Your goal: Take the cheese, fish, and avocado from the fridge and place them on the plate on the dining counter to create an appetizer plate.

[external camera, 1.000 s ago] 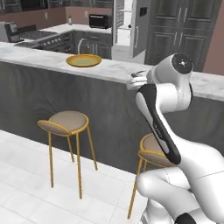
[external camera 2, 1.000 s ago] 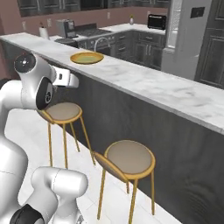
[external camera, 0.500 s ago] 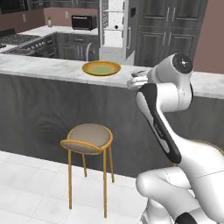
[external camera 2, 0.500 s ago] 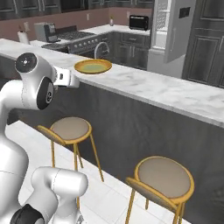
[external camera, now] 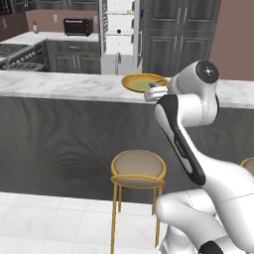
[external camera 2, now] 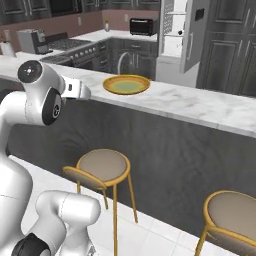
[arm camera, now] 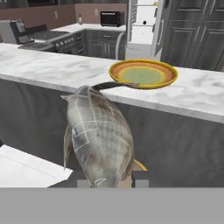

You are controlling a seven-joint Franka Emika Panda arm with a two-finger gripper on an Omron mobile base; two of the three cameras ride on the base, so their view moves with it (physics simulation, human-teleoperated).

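Here is the tool (arm camera: 113,181) with the fish (arm camera: 99,133) clamped between its two dark tips, head down at the fingers and thin tail pointing up and forward toward the plate (arm camera: 143,73). The grip sits low on the body, near the head, so most of the fish stands clear above the fingers.

The plate rests bare on the white marble surface (external camera: 59,84), nothing visible in its greenish centre. In the left base picture the hand is tucked in front of the arm's upper joint, just short of the surface's near edge, with the plate (external camera: 144,82) right behind it. From the right base camera the plate (external camera 2: 126,84) lies a little beyond and to the side of the wrist.

Behind it all the fridge (external camera 2: 175,35) stands with its door open, white shelves showing. I cannot make out the cheese or the avocado in there; too small to tell.

Now the risks. The fish is long and held by one end, so a quick swing could let it pivot or slip out of the pinch. The hand is on the stool side of the surface, so letting go early drops the catch down the dark front panel toward the stool (external camera: 138,168). The near rim of the plate is raised, too; a low approach could nudge the dish along the marble. My call: lift, carry forward over the centre, then let go.
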